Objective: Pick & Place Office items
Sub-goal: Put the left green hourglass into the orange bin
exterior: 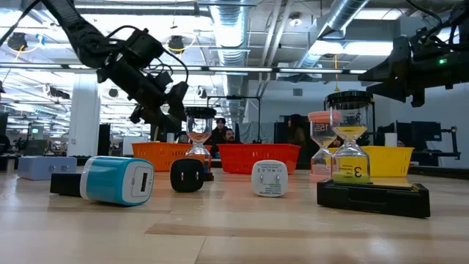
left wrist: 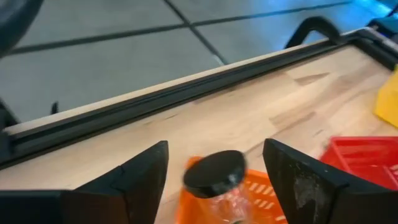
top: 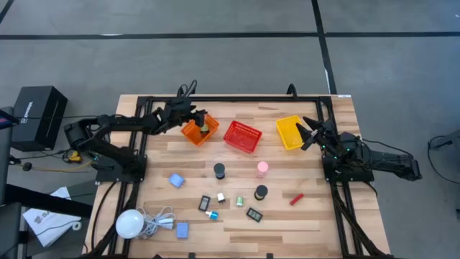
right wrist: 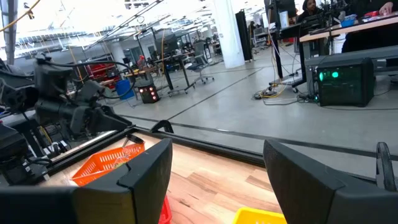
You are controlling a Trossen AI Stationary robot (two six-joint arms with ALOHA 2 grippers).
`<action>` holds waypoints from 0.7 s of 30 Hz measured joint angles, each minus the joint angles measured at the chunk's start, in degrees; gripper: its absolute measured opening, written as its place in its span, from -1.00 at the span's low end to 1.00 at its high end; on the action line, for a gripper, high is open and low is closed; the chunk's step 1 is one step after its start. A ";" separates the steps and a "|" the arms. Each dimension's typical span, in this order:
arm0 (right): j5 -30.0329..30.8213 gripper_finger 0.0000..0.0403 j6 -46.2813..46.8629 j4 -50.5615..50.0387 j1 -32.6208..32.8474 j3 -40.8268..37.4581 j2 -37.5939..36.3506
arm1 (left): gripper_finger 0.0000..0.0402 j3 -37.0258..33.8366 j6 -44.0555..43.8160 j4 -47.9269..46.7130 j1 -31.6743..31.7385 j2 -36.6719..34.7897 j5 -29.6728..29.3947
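My left gripper (top: pixel 195 119) (left wrist: pixel 215 144) hovers open over the orange basket (top: pixel 198 132). A sand timer with a black cap (left wrist: pixel 214 173) stands in that basket between my fingers, touching neither. My right gripper (top: pixel 309 132) (right wrist: pixel 217 144) is open above the yellow basket (top: pixel 289 132). On the table stand two black-capped timers (top: pixel 219 170) (top: pixel 260 192) and a pink one (top: pixel 263 167). Light-blue pieces (top: pixel 176 180) (top: pixel 182 230), flat black rectangles (top: pixel 205 203) (top: pixel 254 214), a red bar (top: pixel 296 199) and small green and white blocks (top: pixel 239 201) lie flat on the wood.
The red basket (top: pixel 242 136) sits between the orange and yellow ones near the far edge. A white bulb with a coiled cable (top: pixel 131 223) lies at the near left corner. A black frame rail (left wrist: pixel 186 87) runs along the far edge. People sit in the room beyond the table.
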 joint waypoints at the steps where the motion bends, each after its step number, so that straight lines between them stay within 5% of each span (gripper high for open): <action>1: 0.00 0.21 0.00 0.00 0.00 0.00 0.00 | 0.34 0.28 -0.28 -0.51 0.06 0.00 0.17; 10: 0.00 0.21 0.00 -0.20 0.00 0.00 0.00 | 0.56 0.72 -8.79 -1.79 -0.37 1.06 1.86; 21: 0.00 0.21 0.00 -0.22 0.00 0.00 0.00 | 0.56 0.69 -10.11 0.82 -0.37 8.49 1.42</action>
